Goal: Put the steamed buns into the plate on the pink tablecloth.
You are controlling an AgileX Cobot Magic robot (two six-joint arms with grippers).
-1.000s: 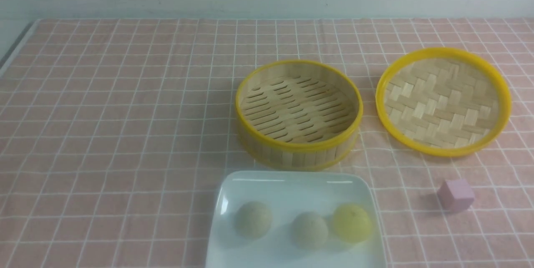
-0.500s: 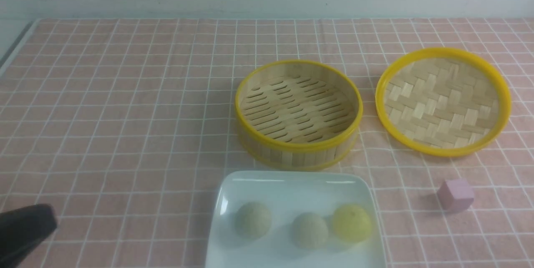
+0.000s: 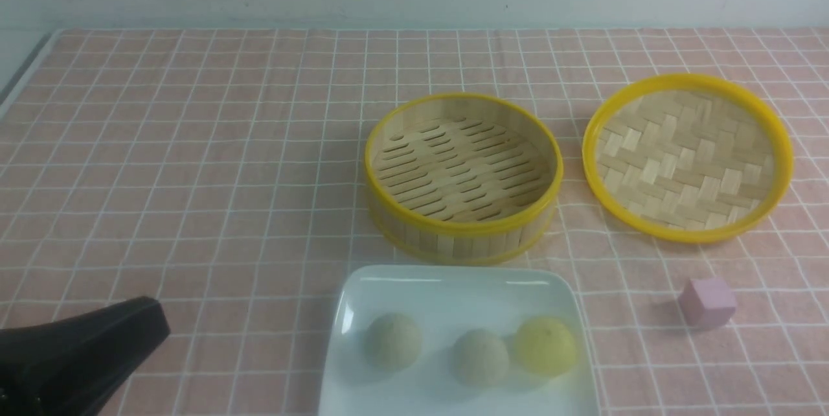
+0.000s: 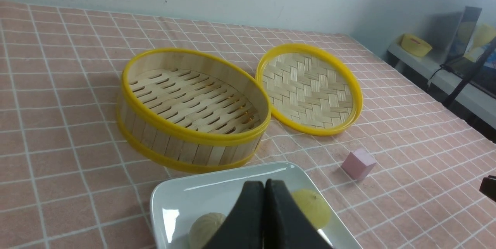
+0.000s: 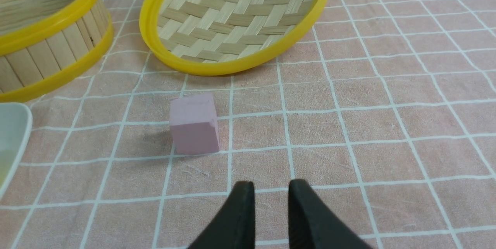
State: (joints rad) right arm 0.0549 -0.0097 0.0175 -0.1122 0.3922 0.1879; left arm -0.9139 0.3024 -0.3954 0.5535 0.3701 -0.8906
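The three steamed buns lie in the white square plate (image 3: 453, 283) at the front of the pink tablecloth (image 3: 194, 163): a beige one (image 3: 393, 340), a beige one (image 3: 480, 356) and a yellow one (image 3: 546, 346). My left gripper (image 3: 152, 315) is a black wedge at the lower left, well left of the plate. In the left wrist view the gripper (image 4: 265, 184) is shut and empty, in front of the plate (image 4: 217, 191); a beige bun (image 4: 205, 227) and the yellow bun (image 4: 312, 208) show beside its fingers. My right gripper (image 5: 271, 186) is slightly open and empty over bare cloth.
An empty bamboo steamer basket (image 3: 463, 176) stands just behind the plate, with its woven lid (image 3: 686, 157) to the right. A small pink cube (image 3: 707, 301) sits right of the plate, just ahead of my right gripper in the right wrist view (image 5: 193, 125).
My left gripper has come into the front view from the lower left corner and moved further right toward the plate. The buns, plate, basket and lid have not moved.
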